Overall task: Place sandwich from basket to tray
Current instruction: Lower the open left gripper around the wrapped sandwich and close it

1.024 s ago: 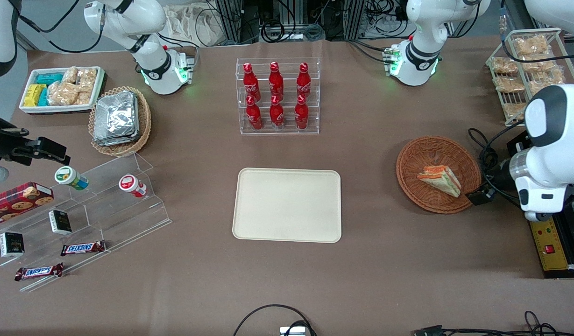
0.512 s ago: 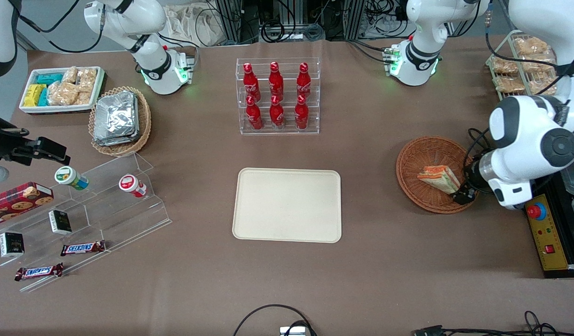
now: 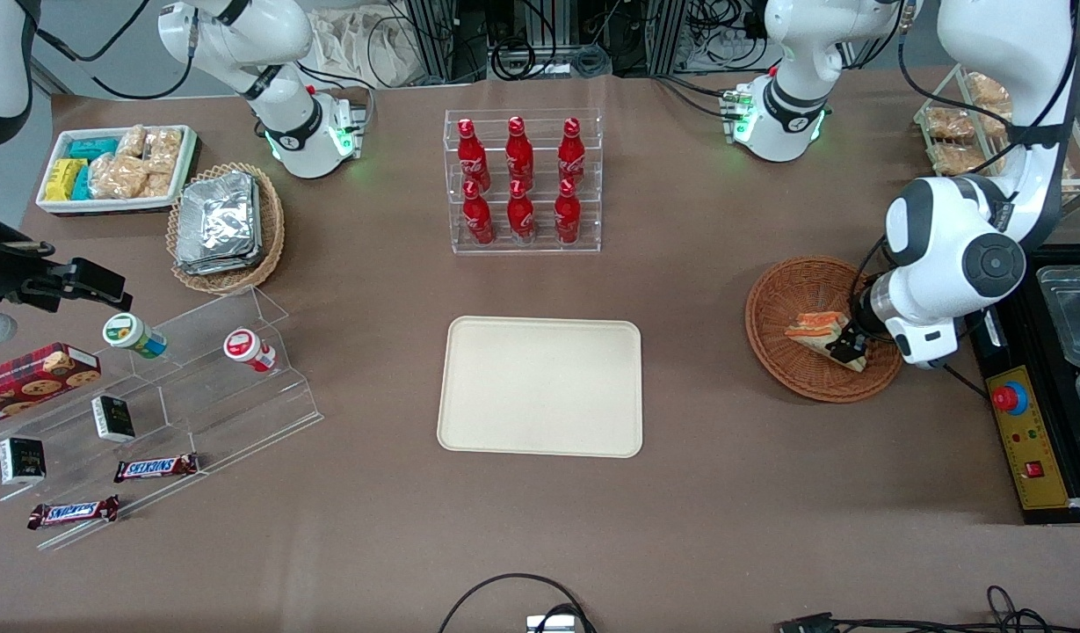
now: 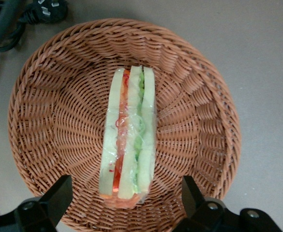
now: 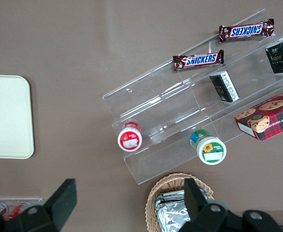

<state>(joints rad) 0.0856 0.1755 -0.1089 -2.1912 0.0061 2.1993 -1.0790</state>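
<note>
Sandwich [image 3: 819, 332] lies in the reddish-brown wicker basket [image 3: 799, 283], right-centre of the front frame. Claw [image 4: 126, 199] hangs just over the sandwich's wide end, spread wide, fingers [image 4: 59, 193] either side, holding nothing. Cream tray [image 3: 540, 387] sits mid-frame on the brown worktop [image 3: 724, 492], well apart.

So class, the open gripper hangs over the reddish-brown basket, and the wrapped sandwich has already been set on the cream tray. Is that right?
Not quite. The sandwich is not on the tray; it lies in the basket, as the left wrist view shows. The rest holds: the gripper hangs open over the basket, one finger on each side of the sandwich.
</note>
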